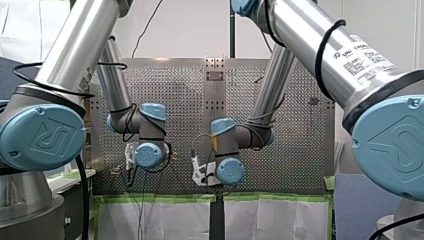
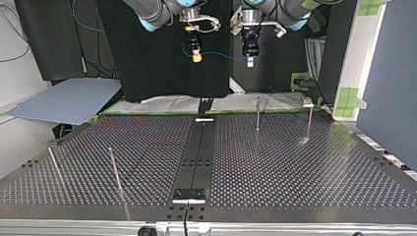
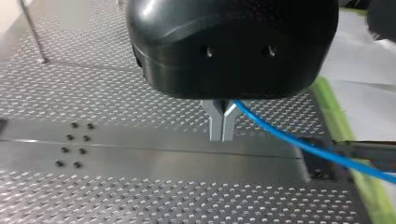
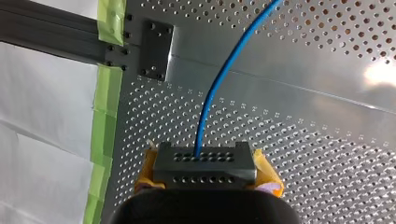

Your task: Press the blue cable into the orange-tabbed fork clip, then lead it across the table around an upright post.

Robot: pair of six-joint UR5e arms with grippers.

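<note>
The blue cable hangs in a shallow sag between my two grippers, above the table's far edge in the top view. My left gripper has its metal fingers shut on the cable, which trails off to one side over the perforated plate. My right gripper, with yellow pads, is shut on the cable's other stretch. In the top view my right gripper is at the left and my left gripper at the right. No orange-tabbed clip shows clearly.
Thin upright posts stand on the table: two at the top view's far right, two at its near left. A small fixture sits at the far right edge. Green tape lines the table's edge.
</note>
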